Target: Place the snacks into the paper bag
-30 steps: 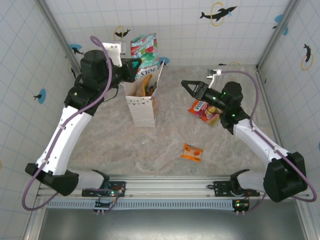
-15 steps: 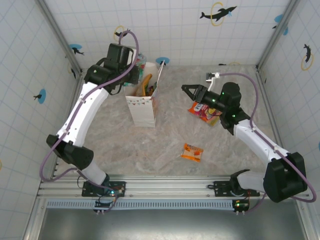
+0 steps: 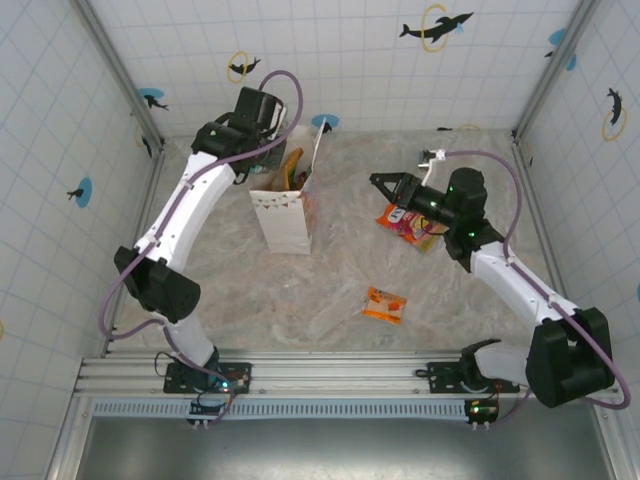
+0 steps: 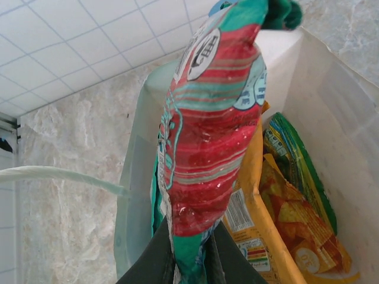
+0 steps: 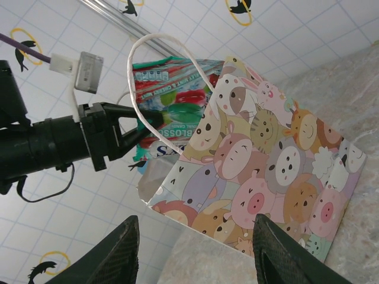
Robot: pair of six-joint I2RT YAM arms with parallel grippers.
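Left claw (image 4: pixel 189 260) clamped on teal packet (image 4: pixel 207 118) at paper bag (image 5: pixel 266 171) mouth.
Packet reaches ahead of the claw into the bag; right claw (image 3: pixel 387 184) has jaws apart, red-yellow packet (image 3: pixel 408 222) lying below, just behind it.

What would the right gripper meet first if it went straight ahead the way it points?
Probably the paper bag, its printed side dead ahead between the open fingers of the right gripper; depth is unclear.
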